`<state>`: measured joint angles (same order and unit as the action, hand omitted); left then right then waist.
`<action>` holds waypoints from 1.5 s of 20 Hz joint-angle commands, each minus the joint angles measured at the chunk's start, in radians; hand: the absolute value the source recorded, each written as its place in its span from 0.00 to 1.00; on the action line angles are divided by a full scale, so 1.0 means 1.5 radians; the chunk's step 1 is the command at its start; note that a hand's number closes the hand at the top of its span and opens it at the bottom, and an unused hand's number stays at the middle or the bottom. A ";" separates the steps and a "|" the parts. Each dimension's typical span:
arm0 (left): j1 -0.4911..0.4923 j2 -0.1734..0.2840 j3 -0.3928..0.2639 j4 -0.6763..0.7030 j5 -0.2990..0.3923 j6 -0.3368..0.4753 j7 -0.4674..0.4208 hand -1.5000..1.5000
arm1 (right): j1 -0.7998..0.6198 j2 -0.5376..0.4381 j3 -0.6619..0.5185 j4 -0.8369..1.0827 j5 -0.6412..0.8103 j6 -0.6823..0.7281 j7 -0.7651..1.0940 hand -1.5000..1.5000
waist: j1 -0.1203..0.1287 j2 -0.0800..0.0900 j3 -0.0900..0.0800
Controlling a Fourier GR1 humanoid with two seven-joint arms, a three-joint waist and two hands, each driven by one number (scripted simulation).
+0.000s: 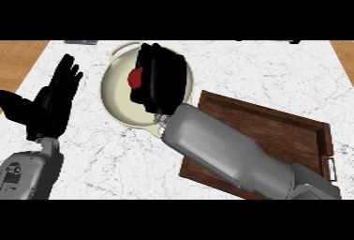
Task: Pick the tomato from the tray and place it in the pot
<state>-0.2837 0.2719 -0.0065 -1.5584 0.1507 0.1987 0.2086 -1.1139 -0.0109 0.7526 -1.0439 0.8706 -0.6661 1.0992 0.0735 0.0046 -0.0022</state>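
Observation:
My right hand (162,77) hangs over the cream pot (114,101), its fingers curled round the red tomato (136,77), of which only a small part shows at the hand's left side. The grey right forearm runs from the lower right across the brown wooden tray (283,129). The pot stands on the white marble counter just left of the tray, and the hand hides much of its inside. My left hand (52,101) rests open at the left, fingers up, apart from the pot.
The wooden tray's bare bottom shows at the right, with a raised rim. A dark object (80,42) lies at the counter's far edge. Wooden flooring (21,56) borders the counter at both sides.

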 commanded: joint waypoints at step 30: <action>-0.012 -0.004 0.012 -0.027 -0.002 -0.006 0.012 0.50 | 0.117 0.007 -0.111 0.162 -0.286 -0.304 -0.287 0.00 | 0.008 0.011 0.004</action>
<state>-0.2991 0.2558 -0.0023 -1.5752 0.1417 0.1862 0.2070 -0.9734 -0.0040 0.6205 -0.7356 0.5170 -0.9627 0.7502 0.0940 0.0286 0.0029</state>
